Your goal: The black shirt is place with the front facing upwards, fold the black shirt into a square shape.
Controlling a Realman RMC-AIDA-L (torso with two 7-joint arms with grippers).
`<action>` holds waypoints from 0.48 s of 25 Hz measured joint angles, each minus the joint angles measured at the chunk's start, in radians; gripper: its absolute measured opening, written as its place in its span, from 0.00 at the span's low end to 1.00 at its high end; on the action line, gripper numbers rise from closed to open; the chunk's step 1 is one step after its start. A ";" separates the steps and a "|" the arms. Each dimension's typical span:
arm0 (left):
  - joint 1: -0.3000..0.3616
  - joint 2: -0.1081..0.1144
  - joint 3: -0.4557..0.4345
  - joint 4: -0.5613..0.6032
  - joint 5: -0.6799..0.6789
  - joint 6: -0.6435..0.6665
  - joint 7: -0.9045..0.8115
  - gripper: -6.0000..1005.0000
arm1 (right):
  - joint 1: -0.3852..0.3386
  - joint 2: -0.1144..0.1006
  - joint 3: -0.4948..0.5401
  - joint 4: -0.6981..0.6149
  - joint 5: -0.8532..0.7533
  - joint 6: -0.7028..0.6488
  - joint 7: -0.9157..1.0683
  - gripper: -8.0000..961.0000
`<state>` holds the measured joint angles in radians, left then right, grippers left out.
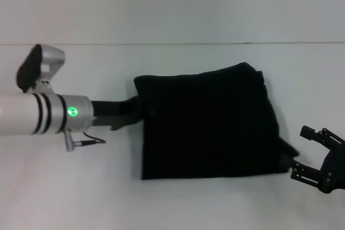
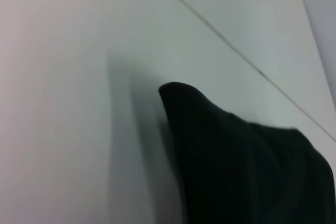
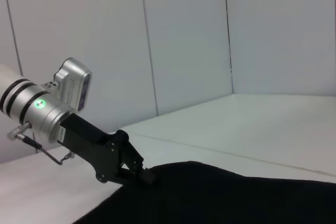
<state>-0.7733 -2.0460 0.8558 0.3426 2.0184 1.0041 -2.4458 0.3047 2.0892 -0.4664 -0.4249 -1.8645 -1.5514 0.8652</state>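
The black shirt [image 1: 207, 125] lies on the white table [image 1: 172, 203] folded into a rough square. Its lettering and neck label are hidden. My left gripper [image 1: 141, 111] is at the middle of the shirt's left edge and looks shut on the cloth there. It also shows in the right wrist view [image 3: 144, 175], fingertips together at the shirt's edge [image 3: 210, 192]. The left wrist view shows only a corner of the shirt [image 2: 236, 166] on the table. My right gripper [image 1: 303, 152] is open and empty, just right of the shirt's near right corner.
The table's far edge meets a pale wall [image 1: 172, 4] behind the shirt. Bare white tabletop lies in front of the shirt and on both sides of it.
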 joint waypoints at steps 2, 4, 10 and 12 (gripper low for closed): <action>0.000 0.022 0.000 -0.004 0.001 0.001 -0.002 0.08 | 0.001 0.000 0.000 0.000 0.002 -0.003 0.000 0.96; 0.001 0.040 0.000 -0.007 0.001 0.002 -0.006 0.08 | 0.003 0.000 0.000 0.000 0.002 -0.003 0.000 0.96; 0.012 0.054 -0.003 -0.003 0.002 0.003 -0.011 0.08 | 0.013 0.000 0.000 0.000 0.003 -0.002 0.000 0.96; 0.012 0.052 -0.001 -0.002 0.002 0.002 -0.011 0.08 | 0.016 0.000 0.000 0.000 0.004 0.001 0.000 0.96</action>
<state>-0.7612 -1.9936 0.8548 0.3401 2.0203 1.0065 -2.4570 0.3203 2.0892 -0.4663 -0.4249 -1.8609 -1.5501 0.8652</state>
